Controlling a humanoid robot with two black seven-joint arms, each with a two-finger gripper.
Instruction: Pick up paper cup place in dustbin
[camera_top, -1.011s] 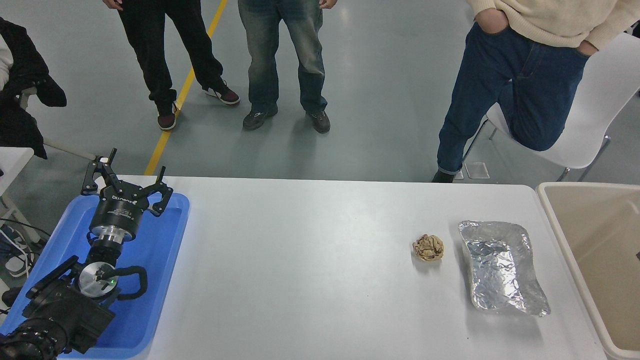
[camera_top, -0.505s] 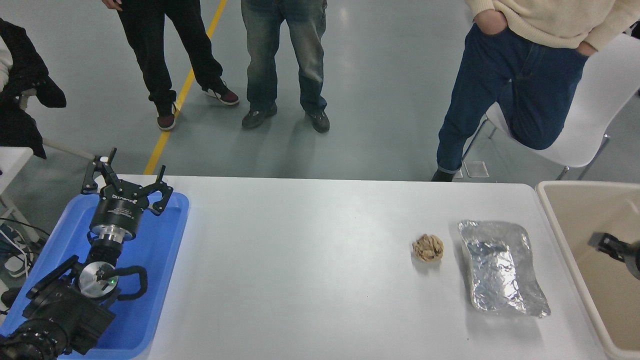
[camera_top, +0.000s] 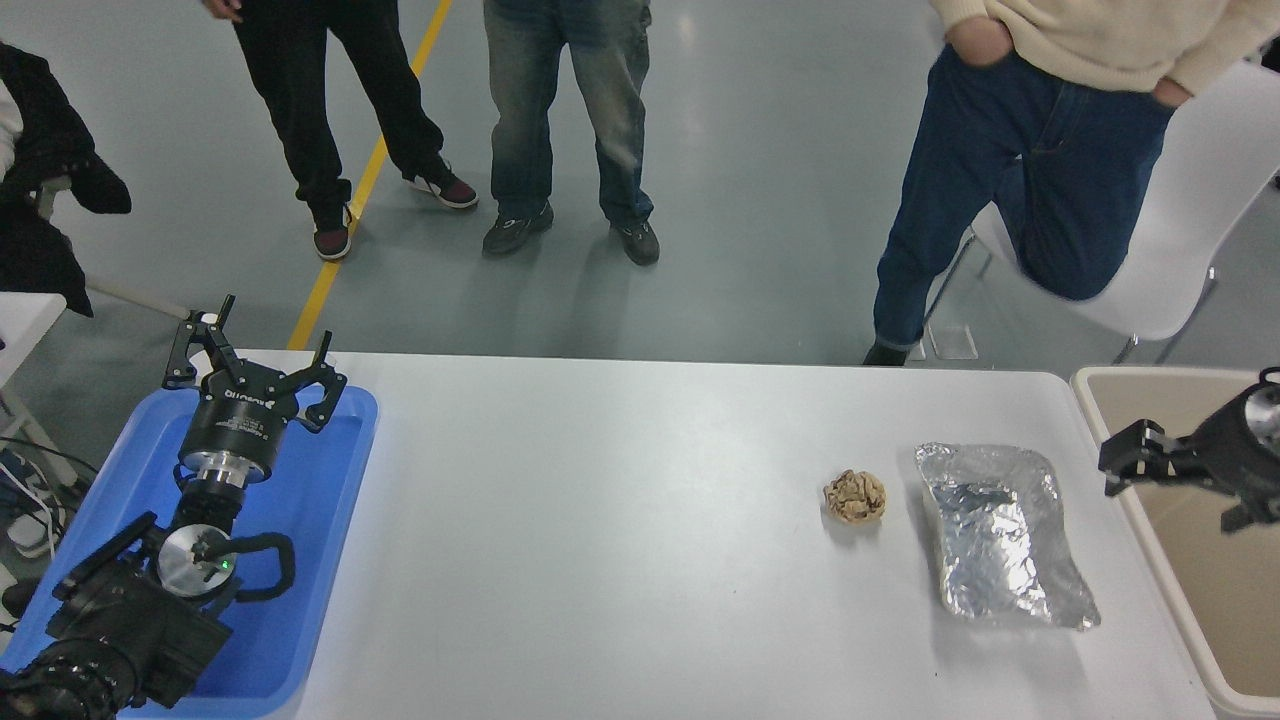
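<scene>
Over dustbin (camera_top: 1100, 420) rim, right gripper (camera_top: 1135, 462)

The right claw (camera_top: 1135, 470) has swung in over the dustbin (camera_top: 1090, 385) rim.

The left arm (camera_top: 120, 610) was matte black and blocky, with a bright silver disc on its joint carrying a small green light and a looped black cable just behind the pincer's wrist. The left gripper (camera_top: 255, 360) had a black cylindrical body with pale lettering too small to read, a polished silver collar at its base, and thin, angular black linkage fingers (camera_top: 190, 345). The right gripper (camera_top: 1150, 462) was black and boxy, with a silver-grey round part behind it.
</scene>
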